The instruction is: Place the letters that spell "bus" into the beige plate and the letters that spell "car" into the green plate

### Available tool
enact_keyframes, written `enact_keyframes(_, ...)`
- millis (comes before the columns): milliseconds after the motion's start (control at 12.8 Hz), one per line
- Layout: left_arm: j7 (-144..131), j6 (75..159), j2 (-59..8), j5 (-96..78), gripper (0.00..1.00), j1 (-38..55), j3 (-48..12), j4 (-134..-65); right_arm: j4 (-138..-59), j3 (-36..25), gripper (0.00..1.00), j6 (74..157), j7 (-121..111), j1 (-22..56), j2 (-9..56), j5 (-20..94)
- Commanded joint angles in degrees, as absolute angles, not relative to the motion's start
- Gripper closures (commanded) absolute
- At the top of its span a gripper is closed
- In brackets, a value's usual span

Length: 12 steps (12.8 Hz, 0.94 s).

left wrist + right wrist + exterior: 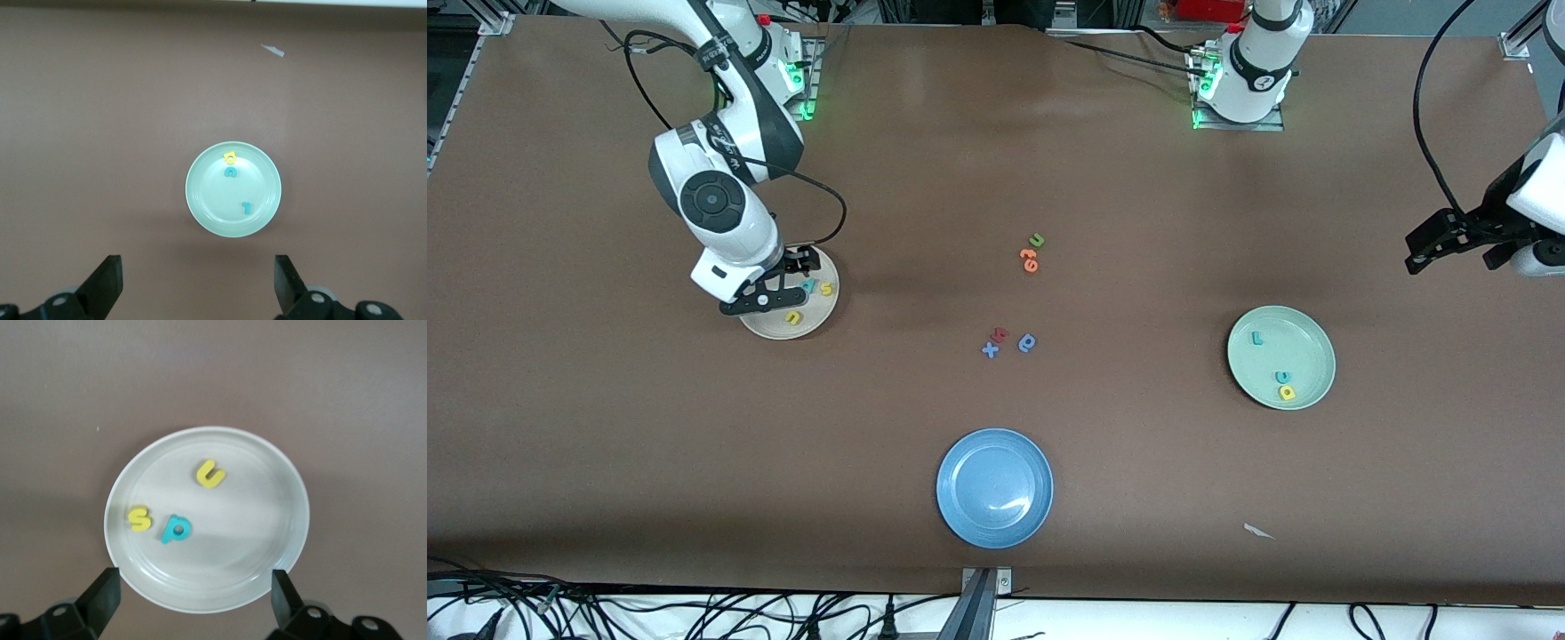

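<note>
A blue plate (994,487) — spare letters (1032,253) mid-table — a paper scrap (1258,531).

Brown table (1138,498), matte, carrying three plates well apart. Beige plate (823,313) toward right arm's end; green plate (1307,342) toward left arm's end; blue plate (994,487) between them, nearest front camera. Loose letters mid-table: green "u" (1037,240) touching orange letters (1030,260) (farther group); blue "x" (990,349), red letter (1000,334), darker blue round letter (1027,342) nearer. White scrap (1258,532) near front edge.
</note>
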<state>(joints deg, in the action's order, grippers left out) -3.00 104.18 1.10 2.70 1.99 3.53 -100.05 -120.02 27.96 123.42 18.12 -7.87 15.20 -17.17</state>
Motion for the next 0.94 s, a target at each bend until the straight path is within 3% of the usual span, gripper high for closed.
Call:
enact_keyframes(0, -2.8, 102.0, 1.4, 1.8, 0.00, 2.4, 3.5, -99.4, -114.3, 27.9, 0.00, 120.1, 16.7, -8.3, 13.4, -15.7)
enact_keyframes(312, -2.7, 97.8, -0.3, 1.8, 0.00, 2.5, 3.4, -96.1, -101.6, 26.0, 0.00, 107.9, 14.9, -8.3, 12.6, -13.0)
enact_keyframes(546, -2.7, 95.2, -0.6, 1.8, 0.00, 2.5, 3.4, -94.8, -95.7, 18.2, 0.00, 100.9, 5.4, -7.4, 9.3, -2.8)
enact_keyframes(858, -2.7, 95.1, -1.2, 1.8, 0.00, 2.6, 3.3, -94.8, -90.1, 5.8, 0.00, 93.3, -2.4, -2.1, 9.0, -0.2)
